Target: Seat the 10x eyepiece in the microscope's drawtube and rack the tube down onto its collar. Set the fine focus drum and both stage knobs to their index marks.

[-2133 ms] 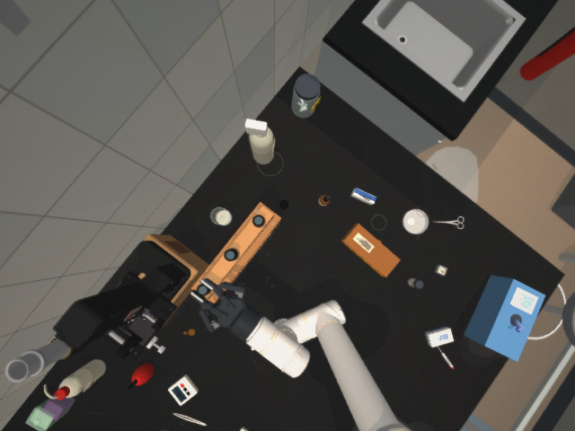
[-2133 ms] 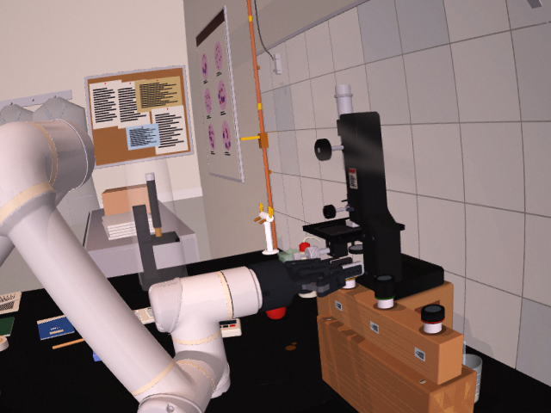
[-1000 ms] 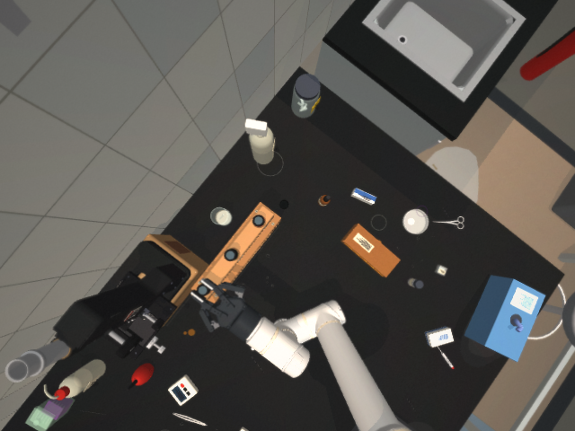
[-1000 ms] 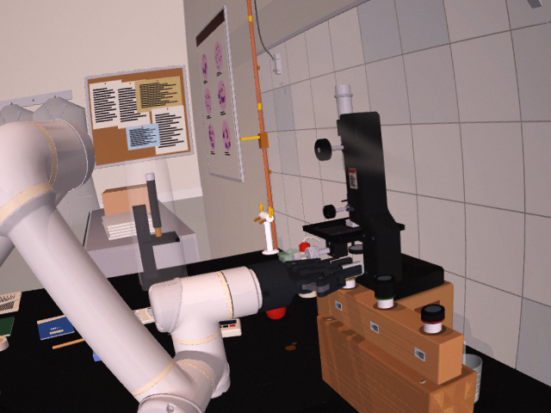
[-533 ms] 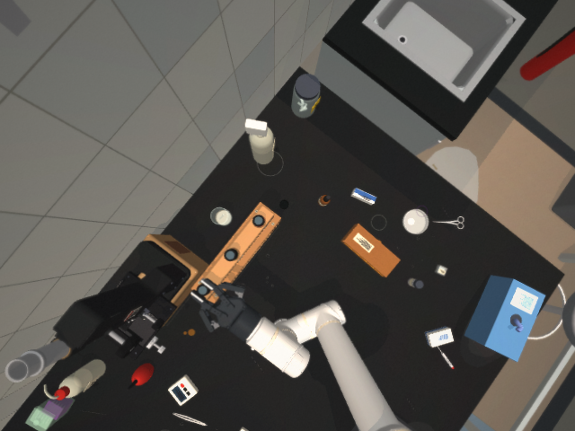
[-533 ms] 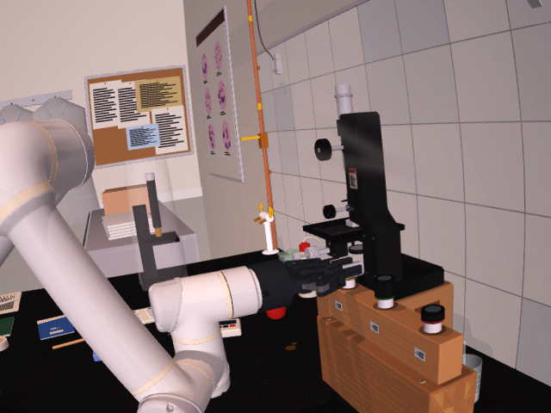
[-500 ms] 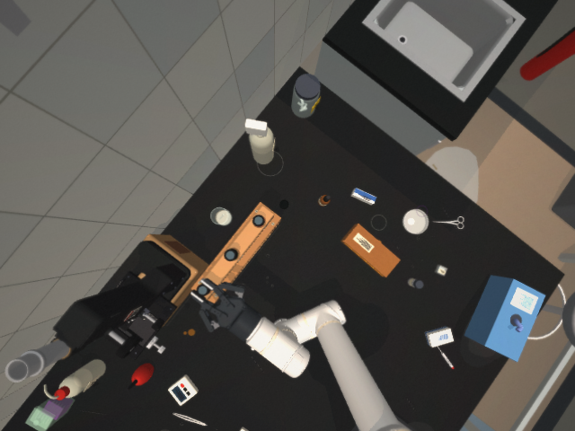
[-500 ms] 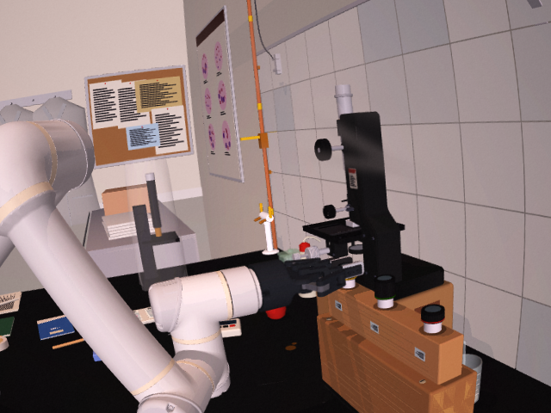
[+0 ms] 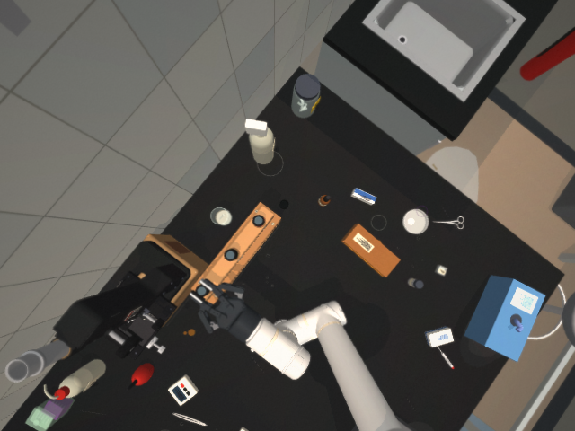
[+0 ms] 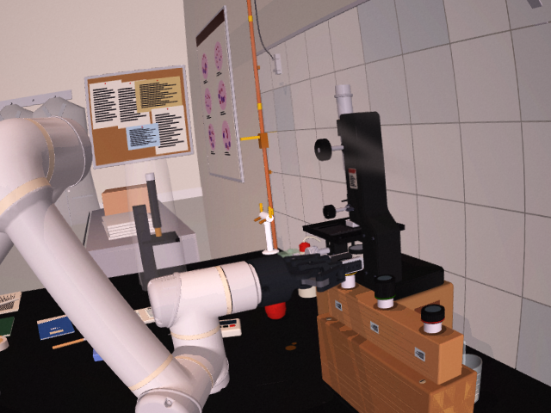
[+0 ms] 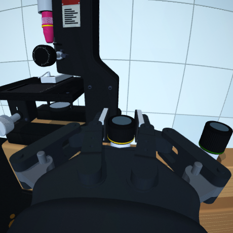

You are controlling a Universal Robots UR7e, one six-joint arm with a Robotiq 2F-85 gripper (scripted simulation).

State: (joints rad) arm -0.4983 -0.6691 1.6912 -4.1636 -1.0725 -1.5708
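Observation:
The yellow-ringed eyepiece (image 11: 121,130) stands in the nearest socket of the wooden rack (image 9: 237,253), right beside the microscope (image 10: 369,209), and my gripper (image 11: 119,126) is closed around its black cap (image 9: 201,291). A green-ringed eyepiece (image 11: 215,138) stands in the middle socket (image 10: 384,291). A third eyepiece (image 10: 432,318) stands in the far socket. The drawtube (image 10: 343,98) rises from the microscope's top, empty. A black drum knob (image 11: 44,55) sits on the limb's side above the stage (image 11: 40,87). A silver stage knob (image 11: 6,124) sticks out below the stage.
The wooden case (image 10: 400,355) under the microscope raises it above the black bench. A red bulb (image 9: 141,375), a timer (image 9: 183,390) and a bottle (image 9: 81,378) lie near the microscope's front. A blue box (image 9: 506,315) stands far right.

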